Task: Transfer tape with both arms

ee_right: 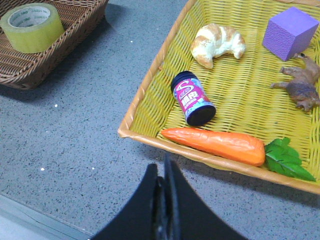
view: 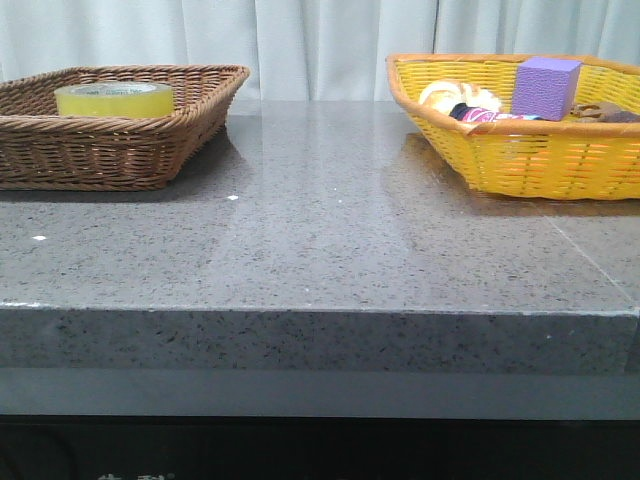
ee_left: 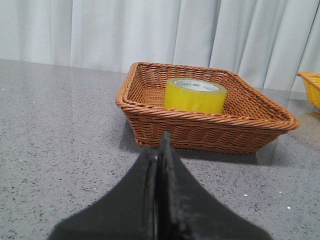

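None of the transfer looks done yet, judging by how things lie: the tape sits flat inside the brown wicker basket at the left of the grey stone table, its pale printed core facing up, and no finger touches it. The left gripper has its two black fingers pressed together with nothing between them; in its wrist view it hangs low over the table, short of the brown basket's near wall, with the tape straight ahead beyond that wall. The right gripper is likewise pressed together and empty, hovering over bare table just outside the near rim of the yellow basket. That basket holds a croissant, a small dark bottle with a pink label, an orange carrot with green leaves, a purple cube and a small brown animal figure. Neither arm shows in the front view, so both seem drawn back toward the robot. As I judge it, everything is left: the left fingers must spread, reach over the wicker wall and take the roll, lift it out, pass it to the right gripper somewhere over the open table between the baskets, and the right arm then presumably sets it in the yellow basket, where free space lies near the croissant and the bottle.
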### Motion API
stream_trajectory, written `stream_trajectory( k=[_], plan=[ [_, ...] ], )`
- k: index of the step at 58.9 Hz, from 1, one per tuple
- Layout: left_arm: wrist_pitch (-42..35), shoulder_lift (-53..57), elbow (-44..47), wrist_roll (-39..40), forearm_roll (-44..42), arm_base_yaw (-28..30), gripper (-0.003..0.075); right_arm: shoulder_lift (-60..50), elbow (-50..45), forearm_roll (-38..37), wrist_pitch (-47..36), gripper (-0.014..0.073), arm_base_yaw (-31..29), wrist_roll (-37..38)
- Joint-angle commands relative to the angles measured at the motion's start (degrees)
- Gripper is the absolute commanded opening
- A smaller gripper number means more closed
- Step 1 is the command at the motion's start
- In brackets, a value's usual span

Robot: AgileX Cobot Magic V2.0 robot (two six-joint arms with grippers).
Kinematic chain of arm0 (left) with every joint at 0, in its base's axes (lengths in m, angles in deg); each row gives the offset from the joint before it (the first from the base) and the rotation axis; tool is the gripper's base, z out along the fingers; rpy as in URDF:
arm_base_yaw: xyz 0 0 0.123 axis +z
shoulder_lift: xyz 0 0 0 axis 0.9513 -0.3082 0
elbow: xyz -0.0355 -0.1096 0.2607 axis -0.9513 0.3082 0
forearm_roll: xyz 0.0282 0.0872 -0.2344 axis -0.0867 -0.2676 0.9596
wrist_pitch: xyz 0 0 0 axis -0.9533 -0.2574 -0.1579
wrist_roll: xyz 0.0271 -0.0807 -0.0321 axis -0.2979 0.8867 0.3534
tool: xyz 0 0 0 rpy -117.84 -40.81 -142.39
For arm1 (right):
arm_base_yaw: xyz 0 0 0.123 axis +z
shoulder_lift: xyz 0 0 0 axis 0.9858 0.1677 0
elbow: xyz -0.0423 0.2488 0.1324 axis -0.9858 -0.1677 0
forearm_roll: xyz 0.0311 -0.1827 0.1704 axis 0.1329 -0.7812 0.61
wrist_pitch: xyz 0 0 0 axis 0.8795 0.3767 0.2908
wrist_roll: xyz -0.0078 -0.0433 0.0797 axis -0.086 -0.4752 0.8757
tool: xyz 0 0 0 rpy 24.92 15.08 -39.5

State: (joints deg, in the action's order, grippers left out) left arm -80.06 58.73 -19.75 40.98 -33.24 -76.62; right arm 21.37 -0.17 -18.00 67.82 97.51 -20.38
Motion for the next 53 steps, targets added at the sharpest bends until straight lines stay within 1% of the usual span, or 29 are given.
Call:
stream_trajectory(
  k=[1, 9, 15, 27, 37, 46, 53],
  plan=[
    [-4.8, 0.9, 2.1, 0.1, 0.5, 0.2, -0.002, -0.2, 1.8, -0.1, -3.7, -0.0069, -0.5, 0.0],
    [-4.8, 0.9, 2.1, 0.1, 0.5, 0.2, -0.002, -1.2, 1.5, -0.2, -4.0, -0.0069, -0.5, 0.0],
    [-4.8, 0.9, 2.1, 0.1, 0.5, 0.2, -0.002, -5.1, -1.7, -0.6, -8.4, -0.0069, -2.5, 0.0],
    [-4.8, 0.9, 2.1, 0.1, 0.5, 0.2, -0.002, -17.3, -17.1, -0.6, -23.1, -0.0069, -9.3, 0.0],
    [-4.8, 0.9, 2.1, 0.1, 0.5, 0.2, -0.002, -29.5, -31.3, -0.6, -31.6, -0.0069, -14.8, 0.0],
    [-4.8, 0.9, 2.1, 0.1, 0.5, 0.2, -0.002, -38.1, -42.5, -0.6, -39.3, -0.0069, -17.4, 0.0],
    [-4.8, 0.9, 2.1, 0.1, 0.5, 0.2, -0.002, -41.7, -49.1, -0.6, -43.6, -0.0069, -17.7, 0.0]
  ],
)
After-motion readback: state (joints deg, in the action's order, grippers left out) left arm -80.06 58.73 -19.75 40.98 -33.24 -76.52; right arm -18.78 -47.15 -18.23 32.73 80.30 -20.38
